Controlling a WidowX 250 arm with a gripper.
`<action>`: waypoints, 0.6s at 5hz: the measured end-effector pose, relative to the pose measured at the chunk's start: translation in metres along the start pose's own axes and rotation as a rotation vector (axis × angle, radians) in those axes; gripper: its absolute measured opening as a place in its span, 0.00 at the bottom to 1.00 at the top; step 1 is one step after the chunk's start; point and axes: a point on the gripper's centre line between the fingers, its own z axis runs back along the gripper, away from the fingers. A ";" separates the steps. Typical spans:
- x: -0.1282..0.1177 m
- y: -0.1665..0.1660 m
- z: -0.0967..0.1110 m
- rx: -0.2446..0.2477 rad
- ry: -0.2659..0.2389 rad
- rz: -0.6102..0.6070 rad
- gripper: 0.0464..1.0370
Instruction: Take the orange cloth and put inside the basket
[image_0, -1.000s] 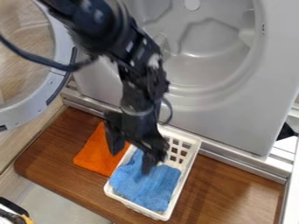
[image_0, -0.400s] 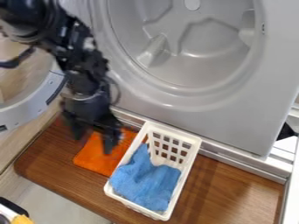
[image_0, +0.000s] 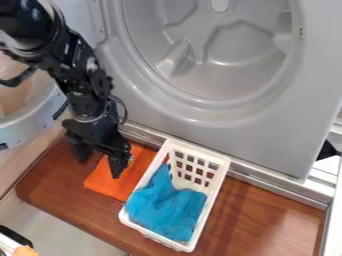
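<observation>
The black gripper (image_0: 99, 165) hangs over the upper left part of the orange cloth (image_0: 110, 182), its two fingers spread apart with one at the cloth's left edge and the other above the cloth. Whether the fingertips touch the cloth I cannot tell. Flat on the brown wooden board, the orange cloth lies just left of the basket, partly hidden by the gripper. The white plastic basket (image_0: 212, 199) stands to the right with a blue cloth (image_0: 167, 205) inside its lower half.
Behind the wooden board (image_0: 267, 215) stands a grey washing machine (image_0: 260, 135) with its drum facing the view. Its round door (image_0: 33, 117) is swung out at the left. A dark and orange object (image_0: 17, 245) shows at the lower left corner.
From over the basket and blue cloth, the gripper has moved left to above the orange cloth. Since the later earlier frame it has shifted only slightly left. Both cloths and the basket have stayed in place.
</observation>
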 end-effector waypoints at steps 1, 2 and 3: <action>0.013 -0.008 -0.008 0.024 -0.009 -0.018 0.96; 0.021 -0.011 -0.015 0.063 -0.013 -0.002 0.96; 0.027 -0.011 -0.037 0.056 0.017 0.015 0.96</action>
